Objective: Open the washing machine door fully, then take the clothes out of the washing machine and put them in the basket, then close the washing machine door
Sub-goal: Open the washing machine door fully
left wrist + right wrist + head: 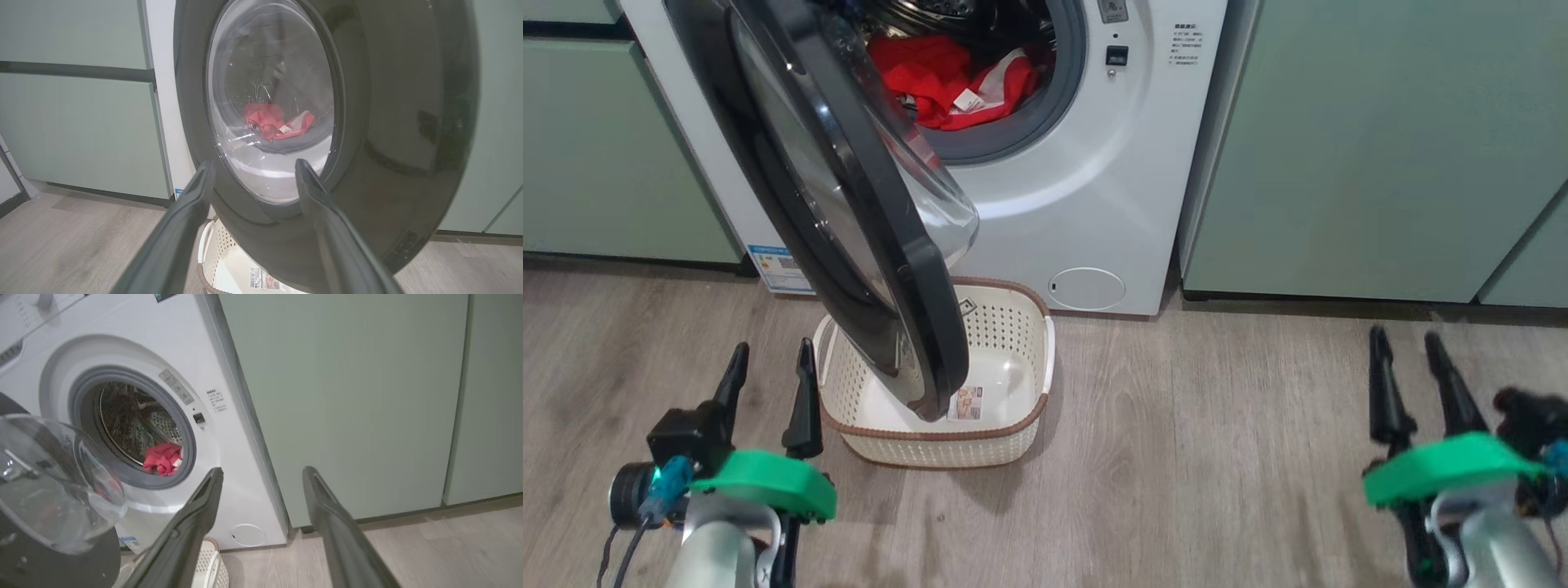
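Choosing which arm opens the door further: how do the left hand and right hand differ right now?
The left hand sits close beside the basket; the right hand is far from it. The left hand points at the outer side of the washing machine door; the right hand points at the green cabinet beside the washing machine. Both are open and empty.

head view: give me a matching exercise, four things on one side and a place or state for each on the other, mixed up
Things:
1 door
2 clothes
3 basket
4 right gripper

Places or states:
a inside the washer
b empty, on the floor
c swung open
d open, holding nothing

Pairs: 1-c, 2-a, 3-b, 4-d
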{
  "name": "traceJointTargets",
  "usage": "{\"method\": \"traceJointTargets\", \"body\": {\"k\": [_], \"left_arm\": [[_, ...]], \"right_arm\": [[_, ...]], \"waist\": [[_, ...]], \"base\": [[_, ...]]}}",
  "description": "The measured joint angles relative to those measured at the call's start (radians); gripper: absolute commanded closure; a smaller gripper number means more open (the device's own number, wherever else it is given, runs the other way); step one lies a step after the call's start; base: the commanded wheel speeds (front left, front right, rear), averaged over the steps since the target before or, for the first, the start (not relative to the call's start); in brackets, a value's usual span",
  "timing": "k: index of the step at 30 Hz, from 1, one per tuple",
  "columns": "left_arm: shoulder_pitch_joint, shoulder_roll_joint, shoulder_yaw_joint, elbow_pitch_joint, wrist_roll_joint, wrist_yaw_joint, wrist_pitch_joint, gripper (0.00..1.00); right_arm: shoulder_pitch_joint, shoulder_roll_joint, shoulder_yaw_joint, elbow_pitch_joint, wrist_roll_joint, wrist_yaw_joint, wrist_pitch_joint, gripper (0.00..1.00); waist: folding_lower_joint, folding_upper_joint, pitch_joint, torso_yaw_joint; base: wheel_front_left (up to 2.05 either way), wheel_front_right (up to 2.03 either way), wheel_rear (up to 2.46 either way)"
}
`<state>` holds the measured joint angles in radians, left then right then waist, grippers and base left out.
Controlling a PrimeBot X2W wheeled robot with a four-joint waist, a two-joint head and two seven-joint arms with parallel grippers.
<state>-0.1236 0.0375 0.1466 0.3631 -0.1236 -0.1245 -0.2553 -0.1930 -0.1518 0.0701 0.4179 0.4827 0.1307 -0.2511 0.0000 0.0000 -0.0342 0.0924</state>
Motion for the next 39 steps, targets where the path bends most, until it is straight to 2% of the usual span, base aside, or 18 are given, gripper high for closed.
{"method": "traceJointTargets", "body": {"k": [4,10,27,28,29,30,31,32,33,39], "left_arm": [[0.002,0.001,0.0,0.006,0.0,0.0,0.0,0.0],[0.036,0.002,0.004,0.006,0.0,0.0,0.0,0.0],[0.039,0.002,0.007,0.009,0.0,0.0,0.0,0.0],[0.039,0.002,0.007,0.01,0.0,0.0,0.0,0.09],[0.039,0.002,0.008,0.01,0.0,0.0,0.0,0.09],[0.039,0.002,0.009,0.012,-0.002,0.0,0.0,0.19],[0.039,0.002,0.009,0.015,-0.009,0.0,0.0,0.41],[0.039,0.002,0.014,0.016,-0.017,0.0,0.0,0.73],[0.039,0.001,0.023,0.014,-0.02,0.0,0.0,1.0],[0.013,0.0,0.09,-0.041,-0.058,-0.007,0.0,1.0]], "right_arm": [[0.066,0.031,-0.036,-0.039,-0.112,0.0,0.0,0.0],[0.106,0.053,-0.056,-0.056,-0.178,0.0,0.0,0.0],[0.115,0.061,-0.077,-0.067,-0.223,0.0,0.0,0.0],[0.115,0.061,-0.077,-0.067,-0.227,0.0,0.0,0.0],[0.115,0.062,-0.077,-0.067,-0.228,0.0,0.0,0.0],[0.115,0.062,-0.077,-0.067,-0.228,0.0,0.0,0.0],[0.115,0.063,-0.077,-0.067,-0.228,0.0,0.0,0.0],[0.115,0.063,-0.077,-0.067,-0.228,0.0,0.0,0.0],[0.115,0.063,-0.076,-0.067,-0.228,0.0,0.0,0.0],[0.115,0.067,-0.077,-0.067,-0.23,0.0,0.0,0.0]], "waist": [[0.0,0.0,-0.007,-0.003],[0.0,0.0,-0.013,-0.008],[0.0,-0.0001,-0.008,-0.004],[0.0,-0.0001,-0.008,-0.004],[0.0,-0.0001,-0.008,-0.004],[0.0,-0.0001,-0.008,-0.004],[0.0,-0.0001,-0.008,-0.004],[0.0,-0.0001,-0.008,-0.004],[0.0,-0.0001,-0.008,-0.004],[0.0,-0.0001,-0.004,-0.004]], "base": [[0.0,0.0,0.0],[0.0,0.0,0.0],[0.0,0.0,0.0],[0.0,0.0,0.0],[0.0,0.0,0.0],[0.0,0.0,0.0],[0.0,0.0,0.0],[0.0,0.0,0.0],[0.0,0.0,0.0],[0.0,0.0,0.0]]}}
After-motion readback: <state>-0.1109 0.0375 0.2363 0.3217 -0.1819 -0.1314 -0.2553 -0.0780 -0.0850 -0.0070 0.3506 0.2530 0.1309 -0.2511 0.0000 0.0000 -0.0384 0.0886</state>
